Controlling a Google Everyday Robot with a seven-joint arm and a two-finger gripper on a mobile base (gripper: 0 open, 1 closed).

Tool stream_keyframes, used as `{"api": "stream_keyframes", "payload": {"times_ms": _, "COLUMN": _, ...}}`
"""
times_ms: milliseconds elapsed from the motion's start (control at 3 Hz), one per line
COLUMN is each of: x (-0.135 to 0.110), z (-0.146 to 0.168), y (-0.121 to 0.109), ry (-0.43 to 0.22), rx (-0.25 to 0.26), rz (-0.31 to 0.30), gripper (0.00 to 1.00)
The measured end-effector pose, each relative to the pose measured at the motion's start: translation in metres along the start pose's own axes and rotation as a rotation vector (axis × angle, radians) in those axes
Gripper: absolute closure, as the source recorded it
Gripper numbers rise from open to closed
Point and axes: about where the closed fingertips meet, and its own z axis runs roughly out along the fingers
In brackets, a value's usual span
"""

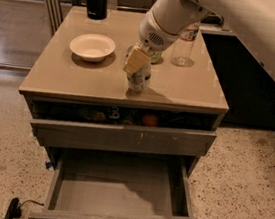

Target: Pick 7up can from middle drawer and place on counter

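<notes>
One white arm (250,20), entering from the upper right and sloping down and leftward. Thick rounded wrist (160,31) at its lower end, white, with a dark grilled patch on the near face, angled downward. Gripper (138,66), tan-tipped, pointing down from the wrist and set against the upper part of the can (140,81) standing near the front edge of the counter (81,79).

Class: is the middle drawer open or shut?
Open: middle drawer pulled out, bare floor showing. Gripper is at the 7up can on the counter.
</notes>
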Motion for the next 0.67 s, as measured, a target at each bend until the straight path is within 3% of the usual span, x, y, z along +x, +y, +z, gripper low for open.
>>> {"api": "stream_keyframes", "payload": {"times_ms": 667, "x": 0.0021, "z": 0.0038, "y": -0.0129, "ry": -0.005, "rx": -0.044, "rz": 0.071, "gripper": 1.0}}
